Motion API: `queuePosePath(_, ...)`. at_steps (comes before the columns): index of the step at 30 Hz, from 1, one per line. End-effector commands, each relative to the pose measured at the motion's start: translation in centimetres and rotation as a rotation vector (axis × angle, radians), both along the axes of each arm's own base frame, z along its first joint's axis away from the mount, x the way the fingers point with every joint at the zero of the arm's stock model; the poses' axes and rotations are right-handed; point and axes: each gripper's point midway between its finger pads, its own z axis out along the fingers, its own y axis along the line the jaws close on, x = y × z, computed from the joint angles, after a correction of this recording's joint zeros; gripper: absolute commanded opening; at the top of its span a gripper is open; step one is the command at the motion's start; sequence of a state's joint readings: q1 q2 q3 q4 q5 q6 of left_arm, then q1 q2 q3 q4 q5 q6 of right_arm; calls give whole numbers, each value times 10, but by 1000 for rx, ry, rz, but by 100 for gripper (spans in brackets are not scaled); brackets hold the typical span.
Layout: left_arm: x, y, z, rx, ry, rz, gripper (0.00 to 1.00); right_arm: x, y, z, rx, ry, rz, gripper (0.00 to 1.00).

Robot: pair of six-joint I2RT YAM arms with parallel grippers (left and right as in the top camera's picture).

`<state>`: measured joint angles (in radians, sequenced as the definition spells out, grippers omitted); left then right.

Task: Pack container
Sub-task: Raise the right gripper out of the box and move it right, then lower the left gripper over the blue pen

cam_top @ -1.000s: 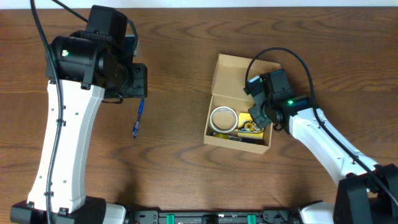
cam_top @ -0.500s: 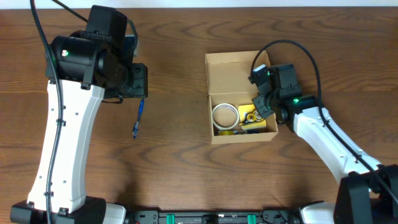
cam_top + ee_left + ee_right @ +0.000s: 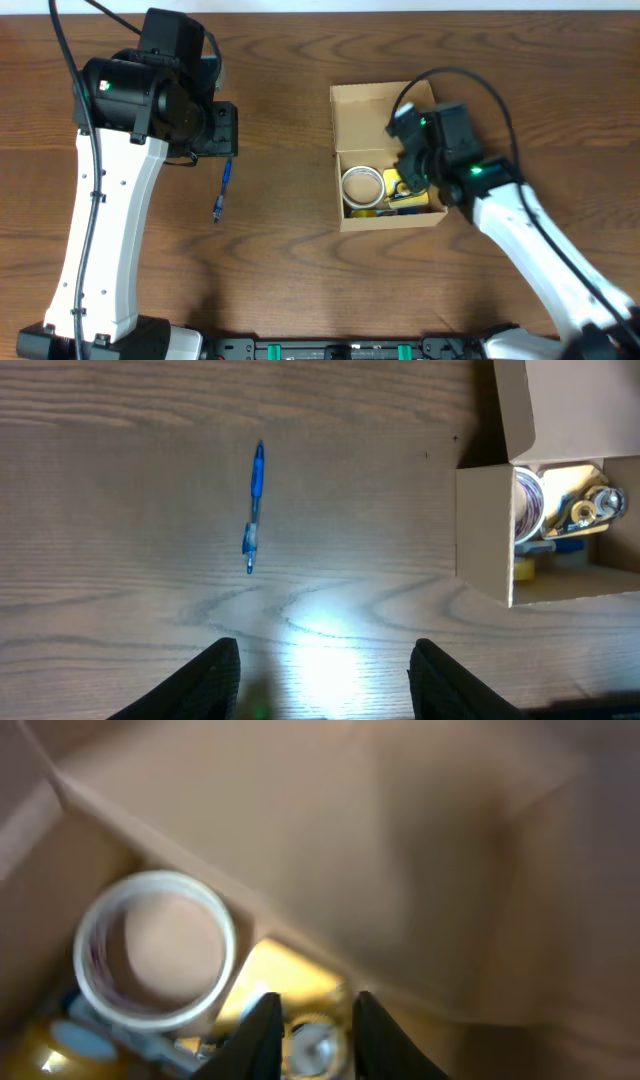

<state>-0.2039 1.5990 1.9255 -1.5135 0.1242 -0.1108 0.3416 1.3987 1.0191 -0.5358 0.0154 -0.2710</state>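
**Placement in box — let go fully, then lift straight**

R gripper (image 3: 308, 1020) is above the container (image 3: 392, 221), at its right end. The jaws are only narrowly apart. The wrist view is blurred, so I can't tell whether they pinch the small silvery bit at the tips or are already free.

Just beside it are a yellow item (image 3: 290, 975) and a white tape roll (image 3: 155, 950), both in the box. The flap lid (image 3: 370, 115) lies open toward the far edge.

The container sits right of table (image 3: 290, 290) centre, well apart from the blue pen (image 3: 254, 505).

Advice: open wider before rising further, else contents may drag up. Go vertical and stay clear of the right wall and flap hinge, as the box looks light and could shift.

L gripper (image 3: 325, 680) is spread and empty above bare wood near the pen — prob. the next item. Set its jaws across the barrel, not along it.
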Motion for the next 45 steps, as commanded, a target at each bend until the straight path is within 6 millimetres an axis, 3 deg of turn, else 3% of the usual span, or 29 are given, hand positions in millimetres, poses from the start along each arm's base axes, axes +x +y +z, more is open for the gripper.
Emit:
queuePosePath(1,-4,3,3,9,-4,-6,54,14,-24,85,-44,-220,-117,30)
queuePosePath(2,-4,3,2,11,-3,-4,50,13,-39,100,-88,-259,-175,33)
queuePosePath(4,-3,4,0,17,-3,7,43,6,-62,112,-151,-275,-248,37)
queuePosePath(9,6,19,-30,84,28,128,36,-28,-94,103,-197,-169,-332,45)
queuePosePath(10,8,18,-37,85,32,128,36,-30,-95,105,-195,-170,-336,47)
queuePosePath(13,14,17,-67,91,49,126,36,-35,-97,116,-180,-207,-343,71)
queuePosePath(17,14,17,-118,106,86,103,37,-47,-101,146,-116,-306,-372,75)
queuePosePath(21,13,14,-156,93,94,100,37,-61,-105,168,-87,-377,-374,80)
queuePosePath(31,-4,18,-209,136,124,-43,38,-71,-107,177,-71,-407,-378,82)
queuePosePath(39,-24,45,-249,129,167,31,39,-73,-108,175,-76,-396,-377,82)
queuePosePath(45,-22,56,-256,37,163,103,41,-73,-100,173,-44,-385,-346,82)
